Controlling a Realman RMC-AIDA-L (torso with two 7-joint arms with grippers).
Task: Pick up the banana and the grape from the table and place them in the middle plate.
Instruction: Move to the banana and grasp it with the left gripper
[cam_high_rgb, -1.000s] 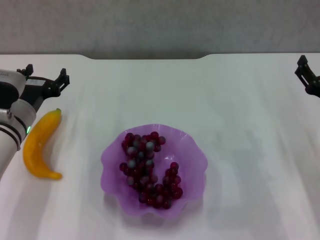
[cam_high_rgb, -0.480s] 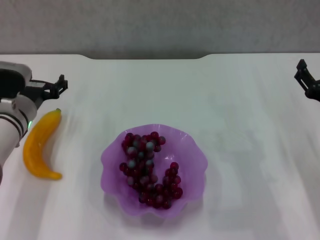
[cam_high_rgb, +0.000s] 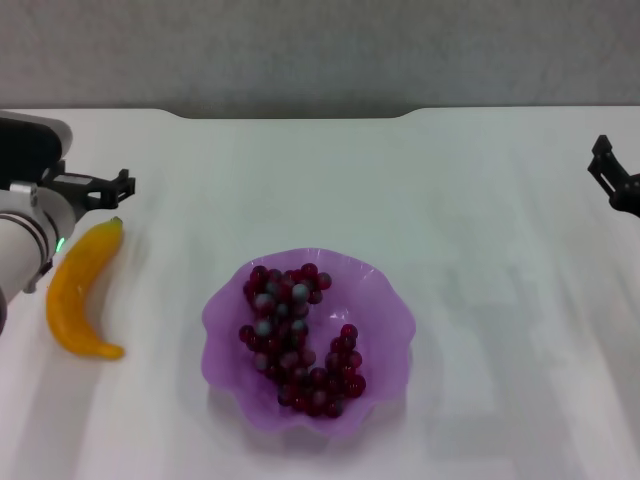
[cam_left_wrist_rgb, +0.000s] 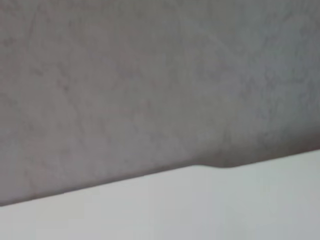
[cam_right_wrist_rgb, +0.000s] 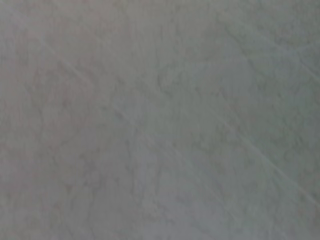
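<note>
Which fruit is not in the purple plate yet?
The banana. It lies on the white table, left of the purple plate, while the grape bunch already sits inside the plate.

A plain test or lab-like setting, not a home; a bare white counter (cam_high_rgb: 480, 200) with a rounded far edge fills the scene; behind it stands a blank grey textured wall (cam_high_rgb: 320, 50); two robot arms reach in from either side, with no household furnishings.
</note>
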